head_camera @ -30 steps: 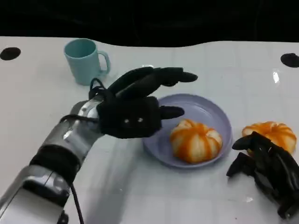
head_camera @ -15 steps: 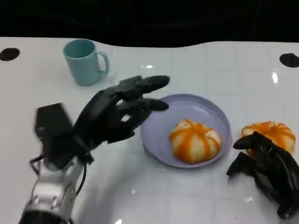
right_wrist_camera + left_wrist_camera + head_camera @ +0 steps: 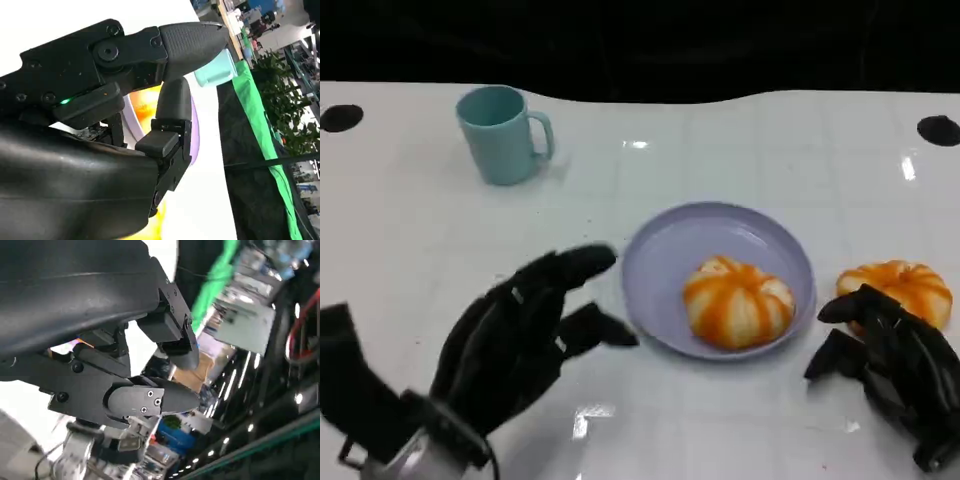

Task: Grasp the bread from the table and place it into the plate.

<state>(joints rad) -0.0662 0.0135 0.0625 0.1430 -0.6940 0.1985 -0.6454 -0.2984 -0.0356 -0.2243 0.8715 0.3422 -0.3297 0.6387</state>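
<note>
One bread roll already lies in the plate; a second roll sits on the table beside it, just behind the loosely curled, empty right hand. Left hand: spread, empty

Hidden and cut-off bits

The black right hand covers the near side of the round orange-and-white striped bread on the table and runs off the picture's edge. The black left hand looks blurry, and its arm is cut off too.
</note>
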